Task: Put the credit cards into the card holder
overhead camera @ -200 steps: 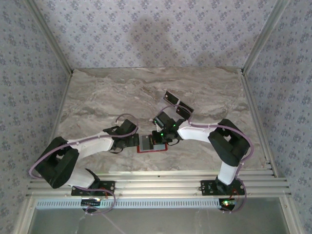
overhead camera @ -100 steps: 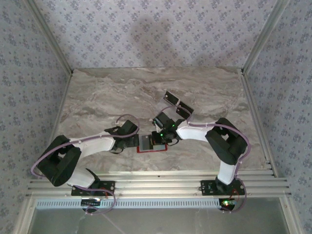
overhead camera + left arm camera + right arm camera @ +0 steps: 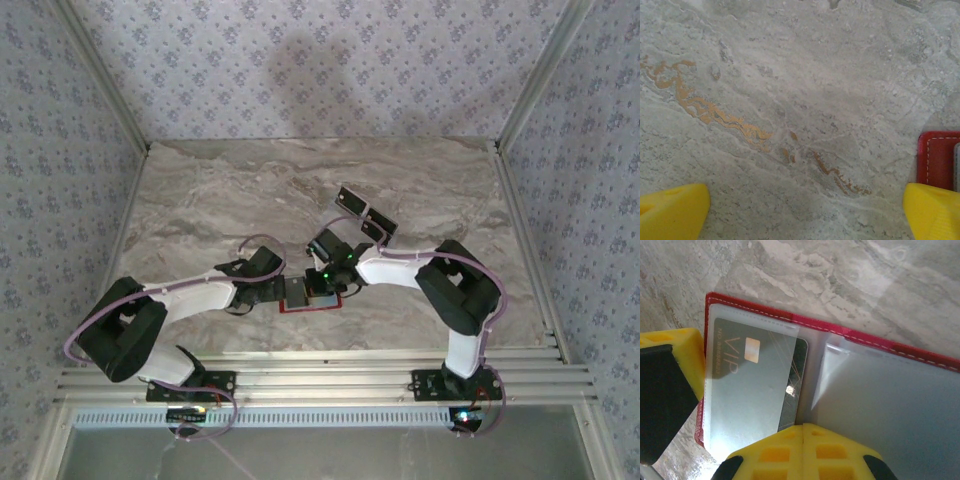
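Near the tabletop's (image 3: 200, 200) near edge, approx. mid-width, the red card holder (image 3: 312, 302) lies open flat w/ its clear sleeves up. In the right wrist view one dark VIP card (image 3: 755, 375) sits in the left sleeve, mostly under the plastic, its lower end hidden by the right jaws. Those jaws are closed tight, yellow tips meeting w/ no gap, right at the card's end. Whether they pinch its edge can't be told. The left jaws are spread wide, low over bare tabletop at the holder's left edge. One yellow pad (image 3: 932, 210) sits just beside the holder's corner, contact unclear. They are prob. bracing the holder while the right pushes.

Progress: early. One card is about seated and maybe needs a last push. The right sleeve looks empty, though glare hides detail. At least two more credit cards (image 3: 352, 200) lie loose together beyond the holder, toward the tabletop's middle and a bit right, well apart from it. Each is left to fetch & slot in.

Vs. 1 s ago the change is small. The right arm has crept left, elbow folding in, jaws further over the holder. Left arm, holder & loose cards look unmoved.
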